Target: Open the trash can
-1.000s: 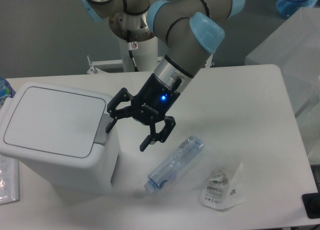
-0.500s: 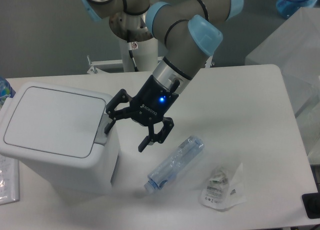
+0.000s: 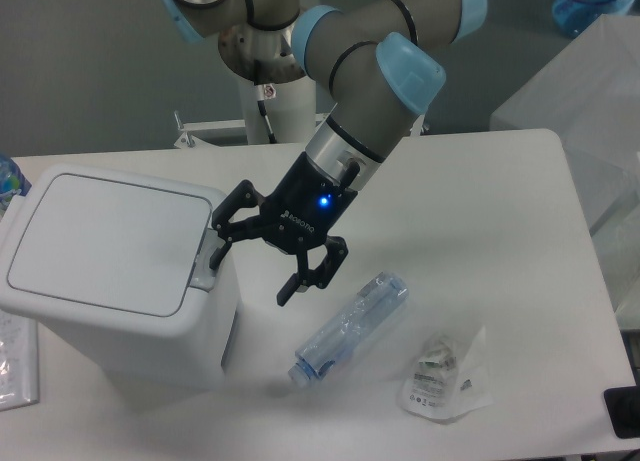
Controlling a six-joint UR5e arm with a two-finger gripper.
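The claw (image 3: 254, 258) has crept slightly closer to the trash can (image 3: 110, 271), one finger now at its grey push-button (image 3: 205, 263). Its jaws are spread wide, gripping nothing, and the lid stays shut, so the press looks imminent.

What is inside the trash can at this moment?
Nothing inside shows: the trash can has its flat lid down, covering the interior. The open claw is at the grey push-button on its edge.
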